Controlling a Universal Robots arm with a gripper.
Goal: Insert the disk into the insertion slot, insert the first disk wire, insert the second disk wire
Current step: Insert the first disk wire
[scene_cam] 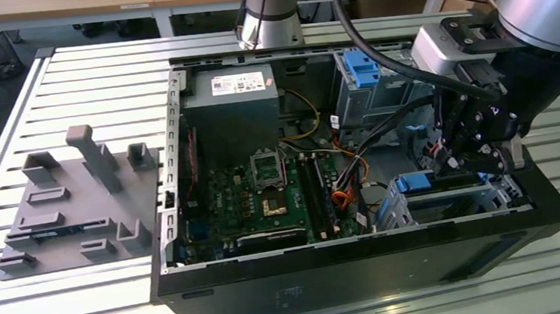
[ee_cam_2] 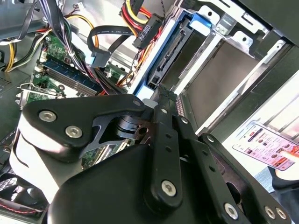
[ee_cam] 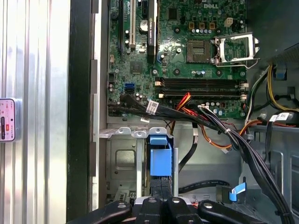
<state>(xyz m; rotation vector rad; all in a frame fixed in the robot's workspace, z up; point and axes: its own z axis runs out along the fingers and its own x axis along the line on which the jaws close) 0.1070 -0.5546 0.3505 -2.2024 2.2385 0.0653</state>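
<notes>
The disk (scene_cam: 416, 183) stands on edge in its blue carrier inside the insertion slot (scene_cam: 459, 204), a low metal cage at the case's corner on the exterior view's right. My gripper (scene_cam: 466, 162) hangs just above it. In the second wrist view the gripper (ee_cam_2: 160, 93) is shut, its tips at the connector end of the disk (ee_cam_2: 174, 55), beside the wall of the insertion slot (ee_cam_2: 224, 70). The first wrist view shows the gripper (ee_cam: 161, 186) above the disk (ee_cam: 160, 158) in the insertion slot (ee_cam: 122, 161). A black flat wire plug (ee_cam_2: 100, 58) and a red-yellow power plug (ee_cam_2: 144, 31) hang loose nearby.
The open computer case holds a green motherboard (scene_cam: 263, 196), a power supply (scene_cam: 235, 104) and a taller bay with a blue bracket (scene_cam: 362, 70). Loose cables (ee_cam: 205, 119) cross above the cage. A grey fixture (scene_cam: 71, 198) lies on the slatted table at the exterior view's left.
</notes>
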